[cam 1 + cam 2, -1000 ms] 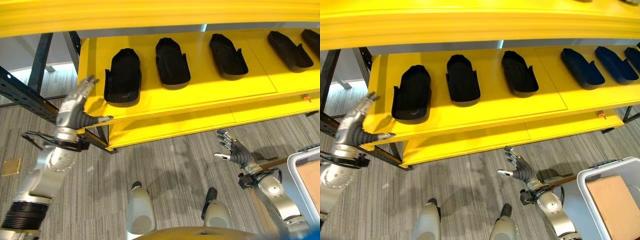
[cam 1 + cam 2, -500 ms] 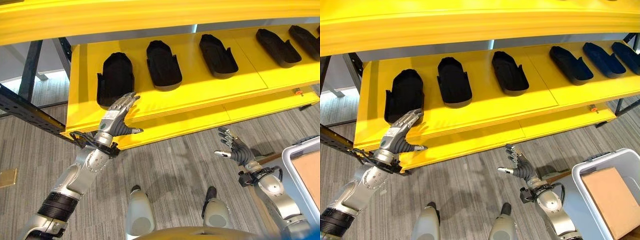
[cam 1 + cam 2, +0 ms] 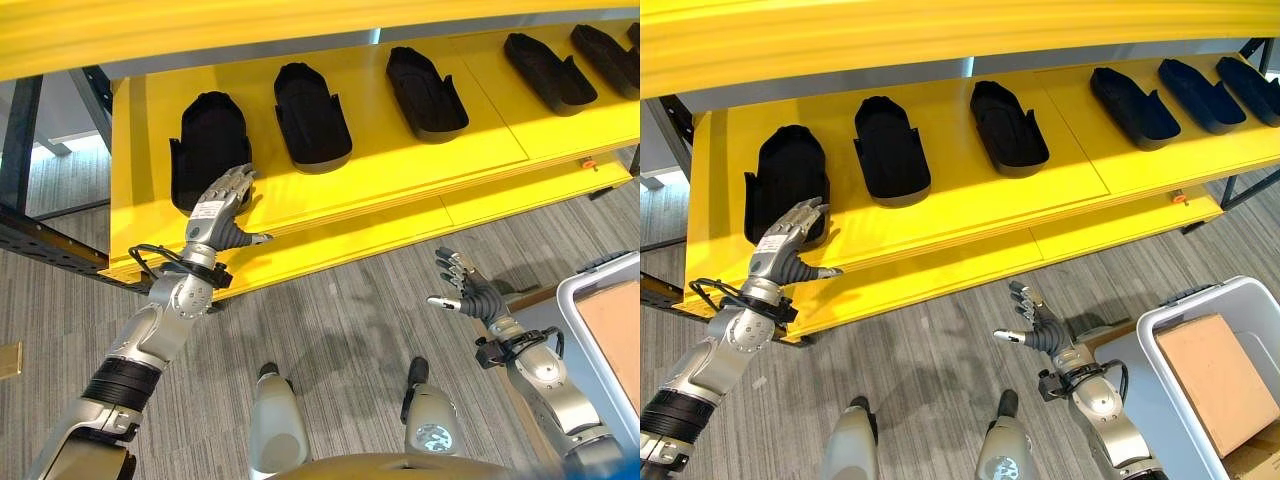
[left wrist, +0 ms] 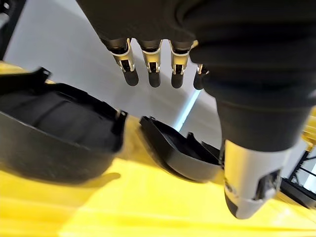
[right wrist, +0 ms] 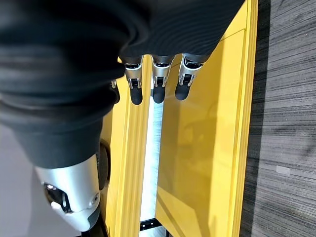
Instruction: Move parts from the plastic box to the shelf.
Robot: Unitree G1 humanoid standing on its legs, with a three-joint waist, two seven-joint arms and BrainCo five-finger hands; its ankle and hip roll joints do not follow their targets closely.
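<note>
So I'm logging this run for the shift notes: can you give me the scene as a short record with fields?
shelf: yellow shelf, black parts lying in a row on it
nearest part: leftmost black part, just ahead of the left hand
left hand: left hand open, empty, at the shelf's front edge
right hand: right hand open, empty, high over the floor
box: plastic box at the robot's right

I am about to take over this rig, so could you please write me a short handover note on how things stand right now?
Left hand: open, empty, at the front edge of the yellow shelf, by the leftmost black part.
Right hand: open, empty, high over the floor.
Done: six black parts lie in a row on the shelf.
Left: the plastic box stands at the robot's right; a brown slab shows inside, any remaining parts cannot be seen.
</note>
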